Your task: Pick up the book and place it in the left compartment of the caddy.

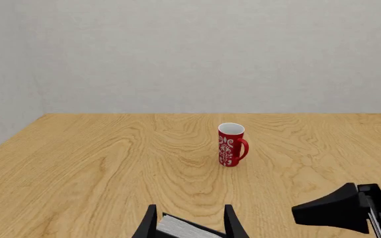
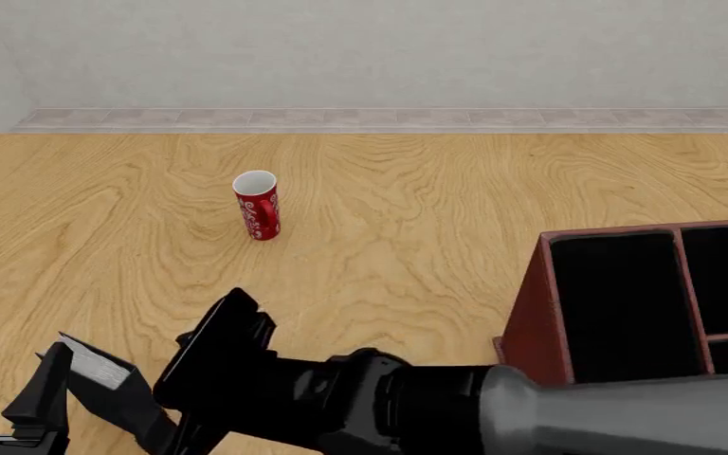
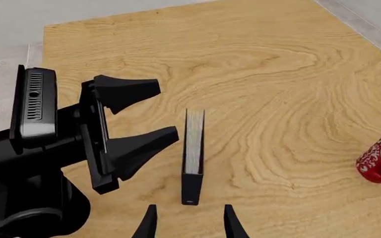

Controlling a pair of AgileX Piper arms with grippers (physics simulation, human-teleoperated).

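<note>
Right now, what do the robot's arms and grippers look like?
Both grippers are matte black, each with two tapering wedge-shaped fingers. The left gripper has a boxy black module with a ribbed grille behind it. The right gripper sits on a black wrist joined to a smooth grey arm link.

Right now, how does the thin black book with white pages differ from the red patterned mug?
The book is flat, black, standing on edge; the mug is round, red, upright. The book sits by the left gripper; the mug stands alone farther off. Both are outside the reddish-brown wooden caddy.
</note>
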